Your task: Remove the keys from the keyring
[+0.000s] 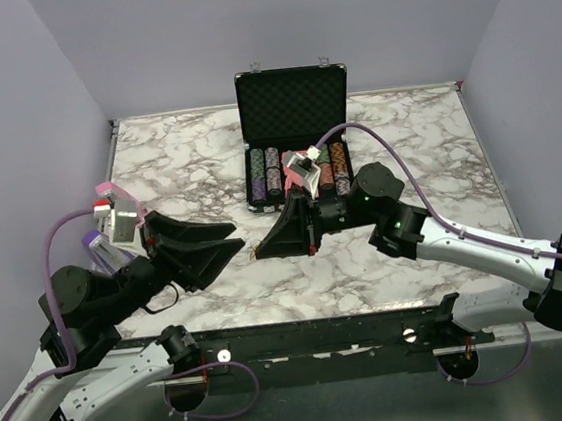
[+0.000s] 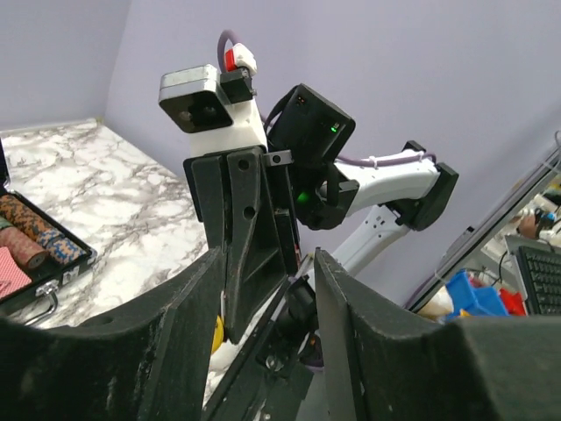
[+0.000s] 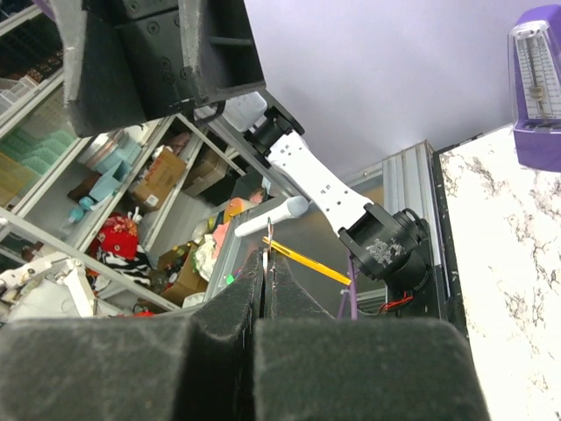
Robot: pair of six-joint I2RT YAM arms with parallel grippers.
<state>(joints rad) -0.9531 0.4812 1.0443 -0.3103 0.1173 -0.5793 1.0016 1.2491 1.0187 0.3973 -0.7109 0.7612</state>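
Observation:
My right gripper (image 1: pixel 258 253) is shut, high over the marble near the table's middle, pointing left. In the right wrist view a thin silver key (image 3: pixel 268 244) stands pinched edge-on between its closed pads. The yellow keyring (image 3: pixel 305 261) sticks out sideways from the fingertips. My left gripper (image 1: pixel 237 236) is half open and empty, facing the right gripper from the left, just apart. In the left wrist view its fingers (image 2: pixel 188 351) frame the right gripper (image 2: pixel 250 263). A sliver of the yellow keyring (image 2: pixel 216 333) shows behind the left finger. Other keys are hidden.
An open black chip case (image 1: pixel 293 104) with rows of poker chips stands at the back centre; its corner shows in the left wrist view (image 2: pixel 39 263). A purple metronome (image 1: pixel 99 245) stands at the left edge behind my left arm and shows in the right wrist view (image 3: pixel 536 88).

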